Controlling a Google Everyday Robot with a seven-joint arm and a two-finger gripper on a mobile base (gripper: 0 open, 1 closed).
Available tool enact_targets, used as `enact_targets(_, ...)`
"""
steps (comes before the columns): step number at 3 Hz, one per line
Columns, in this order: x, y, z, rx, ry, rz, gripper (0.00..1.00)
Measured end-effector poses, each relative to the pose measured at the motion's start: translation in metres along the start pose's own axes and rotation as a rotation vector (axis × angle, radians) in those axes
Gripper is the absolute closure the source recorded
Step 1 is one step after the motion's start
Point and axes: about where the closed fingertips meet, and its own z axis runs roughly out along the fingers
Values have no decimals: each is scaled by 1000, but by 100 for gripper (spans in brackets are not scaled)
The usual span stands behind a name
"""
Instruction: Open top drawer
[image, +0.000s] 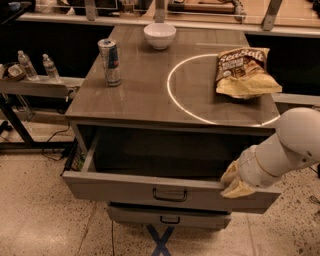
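Observation:
The top drawer (125, 186) is a wide grey wood-grain drawer with a small dark loop handle (170, 195) at its centre. It stands pulled well out from under the table top (145, 100), and its deep dark box (160, 155) is open to view. My gripper (234, 182), on a white arm (287, 145) coming in from the right, sits at the right end of the drawer front. Its tan fingers (231, 173) are closed over the front's top edge.
A narrower grey drawer (165, 216) sits shut below. On the table top stand a drink can (110, 62), a white bowl (159, 35) and a chip bag (244, 72). Two water bottles (25, 65) stand on a side shelf at left. A blue tape cross (161, 241) marks the floor.

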Motion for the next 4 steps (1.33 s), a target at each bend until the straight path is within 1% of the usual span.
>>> enact_targets(1, -2, 2, -17, 0, 31, 15, 75)
enact_targets(2, -2, 2, -17, 0, 31, 15, 98)
enact_targets(3, -20, -11, -73, 22, 127, 27, 97)
enact_targets(4, -32, -22, -113, 28, 206, 46, 74)
